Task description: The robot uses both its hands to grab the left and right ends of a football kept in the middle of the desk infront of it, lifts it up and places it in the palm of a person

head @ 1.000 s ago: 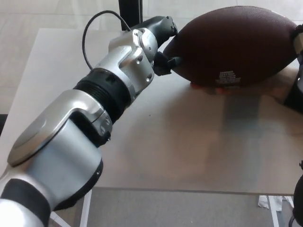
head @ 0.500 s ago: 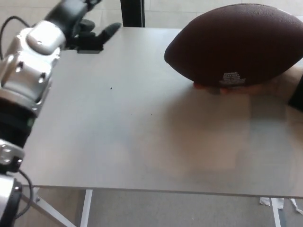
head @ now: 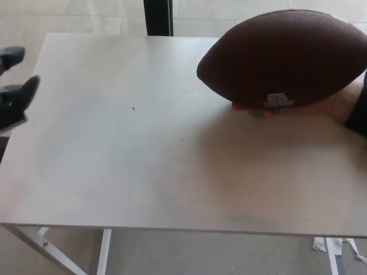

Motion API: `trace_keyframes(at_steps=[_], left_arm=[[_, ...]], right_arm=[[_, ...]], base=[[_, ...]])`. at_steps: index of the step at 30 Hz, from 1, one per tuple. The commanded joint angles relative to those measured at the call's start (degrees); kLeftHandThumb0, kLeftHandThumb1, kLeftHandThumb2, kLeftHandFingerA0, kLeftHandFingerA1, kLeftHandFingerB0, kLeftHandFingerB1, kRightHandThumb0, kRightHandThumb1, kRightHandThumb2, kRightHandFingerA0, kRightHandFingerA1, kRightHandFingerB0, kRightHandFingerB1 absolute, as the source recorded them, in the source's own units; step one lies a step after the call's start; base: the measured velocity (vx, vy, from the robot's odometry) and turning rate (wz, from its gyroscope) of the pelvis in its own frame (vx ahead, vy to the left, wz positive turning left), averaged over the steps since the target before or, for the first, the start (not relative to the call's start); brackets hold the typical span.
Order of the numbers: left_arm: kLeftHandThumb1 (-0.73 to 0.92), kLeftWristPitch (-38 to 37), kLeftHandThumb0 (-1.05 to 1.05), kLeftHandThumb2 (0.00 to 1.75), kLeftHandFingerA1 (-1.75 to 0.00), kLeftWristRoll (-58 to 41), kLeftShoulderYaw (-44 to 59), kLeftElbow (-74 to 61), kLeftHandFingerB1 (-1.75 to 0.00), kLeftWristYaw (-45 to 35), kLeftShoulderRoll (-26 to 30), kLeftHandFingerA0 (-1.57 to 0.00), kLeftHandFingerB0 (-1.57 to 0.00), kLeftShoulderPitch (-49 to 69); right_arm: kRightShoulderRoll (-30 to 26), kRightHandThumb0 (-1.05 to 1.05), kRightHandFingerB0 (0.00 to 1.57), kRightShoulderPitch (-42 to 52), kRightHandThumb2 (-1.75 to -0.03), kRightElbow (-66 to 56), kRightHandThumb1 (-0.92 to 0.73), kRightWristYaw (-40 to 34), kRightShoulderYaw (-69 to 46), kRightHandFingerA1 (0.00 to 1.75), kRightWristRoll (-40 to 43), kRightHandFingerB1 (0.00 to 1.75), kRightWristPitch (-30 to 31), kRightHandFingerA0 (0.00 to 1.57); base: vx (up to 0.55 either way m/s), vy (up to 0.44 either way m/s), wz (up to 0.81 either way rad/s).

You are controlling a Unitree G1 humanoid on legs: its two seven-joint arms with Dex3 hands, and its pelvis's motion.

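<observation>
There is one view only, from the robot's head, so no second view shares any part of the scene. It looks down and forward at a steep slant over the pale surface (head: 143, 149), whose near edge runs across the bottom of the frame with floor beneath it. The far edge lies close under the top. The camera sits near, so the surface fills most of the frame and spills past the right side.

Bare grey desk (head: 143, 160)
</observation>
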Motion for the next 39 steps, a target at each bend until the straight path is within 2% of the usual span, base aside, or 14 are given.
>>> trace_keyframes(at_steps=[1, 8, 12, 13, 21, 22, 23, 25, 30, 31, 32, 34, 35, 39], left_arm=[[0.48, -28.5, -0.41, 1.07, -0.58, -38.6, 64.7, -28.5, -0.54, -20.9, -11.8, -0.04, 0.00, 49.9], [0.72, -33.2, -0.80, 0.62, -0.76, -38.9, 65.7, -7.3, -0.55, -21.0, -12.8, -0.23, -0.10, 51.7], [0.60, -38.7, -0.81, 0.96, -0.72, -31.5, 64.4, 8.4, -0.54, -12.5, -11.7, -0.32, -0.06, 52.8], [0.84, -39.0, -0.71, 0.64, -0.81, -29.2, 63.8, 11.0, -0.39, -9.6, -11.4, -0.09, 0.00, 54.1], [0.87, -27.6, -0.63, 0.72, -0.76, -17.5, 56.2, 9.3, -0.33, -2.1, -12.6, 0.00, 0.00, 61.4], [0.88, -25.7, -0.65, 0.69, -0.76, -16.5, 54.3, 9.1, -0.36, -1.6, -12.6, 0.00, 0.00, 60.6], [0.64, -24.5, -0.74, 1.01, -0.61, -14.6, 51.7, 13.3, -0.43, -1.8, -9.9, 0.00, 0.00, 59.5], [0.79, -29.2, -0.80, 0.61, -0.75, -10.0, 43.9, 40.5, -0.44, -1.5, 2.6, -0.02, -0.10, 49.7], [0.71, -27.5, -0.75, 0.61, -0.72, -7.1, 37.8, 53.5, -0.41, 0.7, 7.6, -0.28, -0.20, 41.8], [0.55, -18.1, -0.48, 1.08, -0.67, -8.2, 37.3, 37.4, -0.55, -1.5, 2.6, -0.18, -0.03, 45.5], [0.76, -13.5, -0.72, 0.81, -0.81, -6.9, 35.3, 32.4, -0.58, -0.9, 2.5, -0.26, -0.10, 45.6], [0.56, -13.3, -0.38, 1.09, -0.68, -5.7, 33.7, 32.3, -0.57, 1.2, 3.1, -0.24, -0.08, 44.0], [0.55, -14.2, -0.37, 1.09, -0.68, -5.3, 33.1, 34.0, -0.58, 2.1, 3.8, -0.26, -0.11, 43.1], [0.79, -14.7, -0.64, 0.63, -0.89, -5.7, 32.3, 33.6, -0.60, 3.2, 3.4, -0.33, -0.18, 43.5]], right_arm=[[12.5, -0.71, 0.56, 40.6, -0.67, -43.1, -0.86, 12.9, -34.7, 0.44, 16.0, 0.38, -24.1, 0.75], [18.2, -0.67, 0.53, 48.9, -0.67, -15.6, -0.86, 13.8, -34.4, 1.36, 12.3, 0.55, -54.4, 1.06], [14.9, -0.63, 0.52, 50.0, -0.63, 2.6, -0.77, 13.3, -33.4, 0.86, 10.6, 0.59, -64.8, 0.62], [14.0, -0.64, 0.48, 50.4, -0.62, 7.5, -0.75, 12.2, -33.2, 0.74, 10.2, 0.59, -64.4, 0.62], [13.6, -0.78, 0.31, 48.6, -0.64, 12.3, -0.80, -7.3, -30.2, 1.10, 5.0, 0.68, -38.4, 0.13], [14.4, -0.73, 0.22, 47.3, -1.06, 9.2, -0.67, -9.6, -29.8, 0.95, 4.7, 0.63, -34.0, 0.42], [15.0, -0.70, 0.23, 45.7, -0.65, 3.7, -0.77, -11.1, -30.4, 1.43, 6.6, 0.63, -23.5, 0.40], [14.3, -0.66, 0.20, 40.5, -0.65, -1.3, -0.73, -15.0, -29.7, 1.58, 7.4, 0.63, -11.4, 0.64], [9.9, -0.59, 0.36, 31.4, -0.64, 4.4, -0.68, -21.7, -30.1, 1.48, 7.0, 0.71, -5.6, 0.78], [6.2, -0.65, 0.33, 27.1, -0.68, 11.6, -0.72, -22.1, -29.6, 1.57, 7.3, 0.69, -5.6, 0.63], [3.8, -0.65, 0.14, 22.3, -0.63, 17.3, -0.79, -21.7, -30.7, 0.81, 10.3, 0.68, -7.2, 0.13], [1.3, -0.36, 0.00, 18.3, -1.13, 21.1, -0.60, -23.1, -30.4, 0.56, 9.6, 0.52, -7.8, 0.03], [0.3, -0.71, 0.04, 16.6, -0.98, 23.3, -0.67, -22.9, -31.0, 0.21, 10.3, 0.20, -8.7, 0.00], [-2.5, -0.71, 0.00, 13.1, -0.96, 28.8, -0.65, -24.1, -33.0, 0.21, 11.6, 0.17, -9.9, 0.00]], base=[[0.00, 0.000, 0.00], [0.00, 0.000, 0.00], [0.00, 0.000, 0.00], [0.00, 0.000, 0.00], [0.00, 0.000, 0.00], [0.00, 0.000, 0.00], [0.00, 0.000, 0.00], [0.00, 0.000, 0.00], [0.00, 0.000, 0.00], [0.00, 0.000, 0.00], [0.00, 0.000, 0.00], [0.00, 0.000, 0.00], [0.00, 0.000, 0.00], [0.00, 0.000, 0.00]])
